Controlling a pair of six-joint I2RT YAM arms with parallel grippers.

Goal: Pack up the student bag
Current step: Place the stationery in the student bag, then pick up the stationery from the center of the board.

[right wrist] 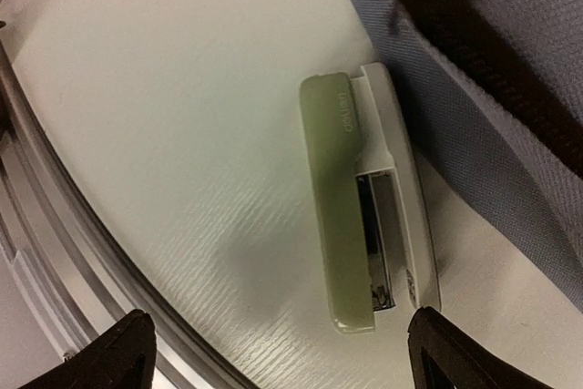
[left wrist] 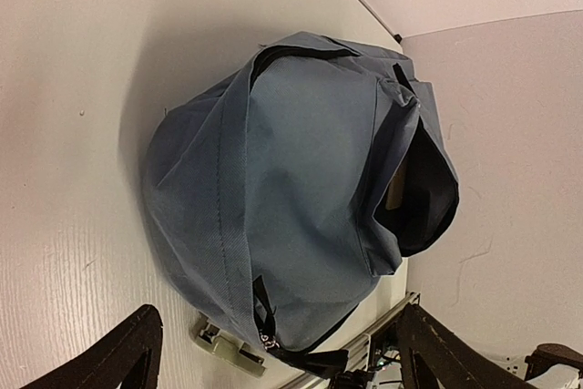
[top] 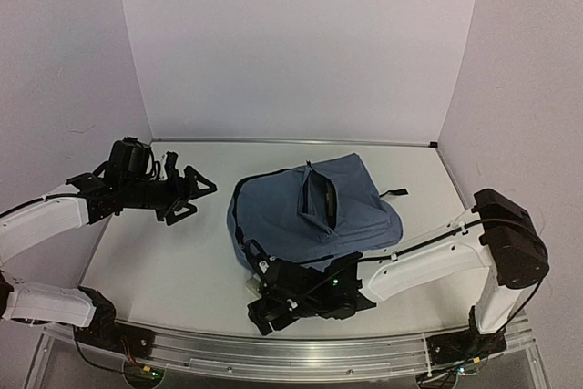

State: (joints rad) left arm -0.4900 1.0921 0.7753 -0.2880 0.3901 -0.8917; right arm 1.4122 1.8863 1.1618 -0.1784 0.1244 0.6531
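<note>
Slate-blue soft fabric backpack (top: 314,211) lies flat at the centre of the white table (top: 155,261) in the top view, a little right of the middle. An upright pocket with a dark slit mouth (top: 317,196) stands on its top face. At the left of the frame the left gripper (top: 196,196) hangs above bare table, well apart from the backpack, its fingers spread. At lower centre the right gripper (top: 258,291) sits low at the backpack's near edge, with a small pale object just visible beside it.

From the left wrist, the backpack (left wrist: 301,189) fills the middle of the frame on the table (left wrist: 73,88). Its open pocket (left wrist: 428,193) gapes dark at the right. A small stapler with a green top and white base (left wrist: 226,350) peeks out at the bag's lower edge. The left gripper (left wrist: 287,362) shows two black fingertips (left wrist: 137,353) wide apart in the bottom corners, holding nothing.

From the right wrist, the stapler (right wrist: 360,207) lies on the table (right wrist: 182,88) at centre frame, its upper end meeting the backpack (right wrist: 510,116), which fills the upper right. A black strap (right wrist: 474,34) crosses the fabric. A metal rail (right wrist: 36,225) runs down the left edge. The right gripper (right wrist: 287,357) has its fingertips (right wrist: 118,353) far apart, one on either side of the stapler and not touching it.
</note>
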